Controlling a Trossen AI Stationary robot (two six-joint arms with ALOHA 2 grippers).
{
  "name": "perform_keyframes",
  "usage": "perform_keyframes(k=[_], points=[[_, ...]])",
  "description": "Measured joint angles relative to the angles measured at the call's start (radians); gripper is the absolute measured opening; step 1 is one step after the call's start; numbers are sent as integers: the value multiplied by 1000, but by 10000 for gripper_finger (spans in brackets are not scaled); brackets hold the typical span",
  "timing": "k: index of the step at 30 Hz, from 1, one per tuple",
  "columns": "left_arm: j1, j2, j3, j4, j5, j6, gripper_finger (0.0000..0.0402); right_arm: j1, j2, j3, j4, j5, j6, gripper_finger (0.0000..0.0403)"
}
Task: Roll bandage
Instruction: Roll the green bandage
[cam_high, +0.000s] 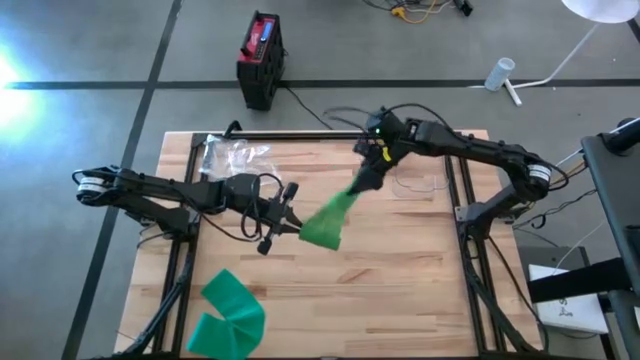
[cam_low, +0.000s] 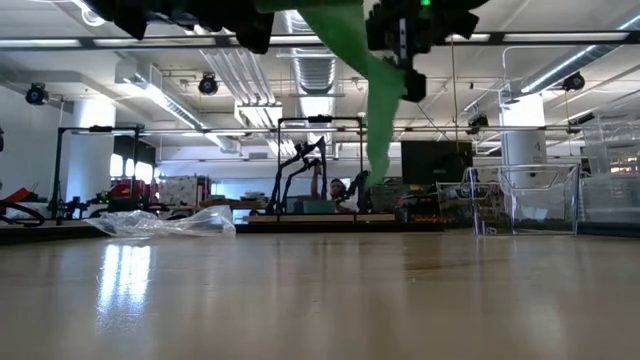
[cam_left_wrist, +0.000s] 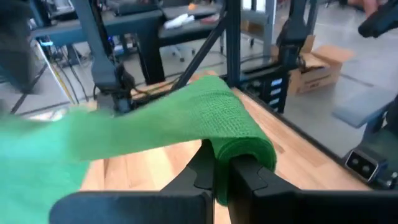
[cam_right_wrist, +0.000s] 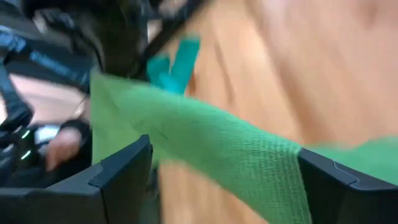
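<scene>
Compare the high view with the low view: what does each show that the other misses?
Only the high view shows the second green bandage lying at the table's near left corner, and the left pincer shut on the rolled end of the green bandage. Only the low view shows the room behind. Both show the bandage hanging near the right pincer and the crumpled plastic wrapper.

You have strong white glare at nine o'clock on the grey floor in the high view. Ceiling strip lights reflect as a bright patch on the pale wooden table in the low view. The green woven bandage shows motion blur in both wrist views.
</scene>
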Motion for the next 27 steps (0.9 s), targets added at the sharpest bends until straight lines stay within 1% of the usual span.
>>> perform_keyframes(k=[2, 3, 6, 8, 12, 13, 17, 19, 22, 24, 27], points=[[0, 0, 0, -1, 5, 22, 4, -8, 4, -39, -36, -36, -17, 309], [0, 0, 0, 4, 28, 30, 4, -14, 10, -56, -50, -45, -26, 309], [0, 0, 0, 15, 177, 27, 4, -31, 41, -103, -70, -43, -84, 309], [-1, 0, 0, 15, 244, 5, 4, -34, 64, -113, -66, -44, -134, 309], [3, 0, 0, 15, 257, -84, 4, -24, 75, -90, -62, -41, -248, 309], [9, 0, 0, 15, 257, -114, 4, -13, 65, -78, -50, -19, -267, 309], [58, -2, 0, 33, 256, -269, 4, 72, -26, -40, 50, 123, -332, 299], [94, -4, 0, 75, 255, -373, 4, 129, -78, -40, 126, 180, -344, 293], [172, -5, 8, 139, 260, -553, 4, 225, -151, -52, 237, 293, -383, 282], [234, -6, 37, 141, 276, -630, 4, 280, -194, -56, 266, 386, -422, 276], [306, -8, 98, 148, 328, -711, 4, 343, -261, -56, 296, 572, -502, 270]])
